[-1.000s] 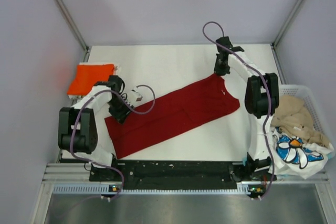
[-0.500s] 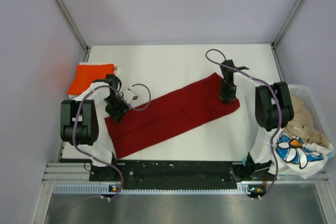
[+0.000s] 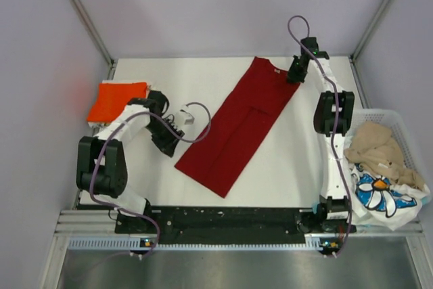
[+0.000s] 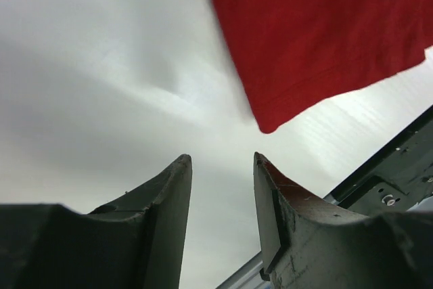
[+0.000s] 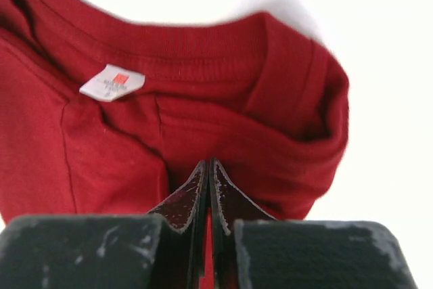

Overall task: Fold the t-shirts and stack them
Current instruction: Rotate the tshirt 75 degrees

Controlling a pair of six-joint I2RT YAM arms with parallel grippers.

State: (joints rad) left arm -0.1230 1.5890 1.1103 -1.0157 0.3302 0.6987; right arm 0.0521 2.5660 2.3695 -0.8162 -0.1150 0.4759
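Top external — four tees: red (image 3: 237,123), orange (image 3: 118,99), beige (image 3: 375,143), white (image 3: 399,202).

Right arm stretching far forward, almost straight, wrist tipping down. My right gripper (image 3: 296,72) pinching fully closed, fingertips (image 5: 196,187) pressing together on collar edge of dark red t-shirt (image 5: 203,99). Left arm folding at elbow, forearm reaching inward and away from near side. My left gripper (image 4: 222,160) hanging low, jaws standing partly apart and gripping nothing, fingers (image 4: 169,201) pointing forward and down.
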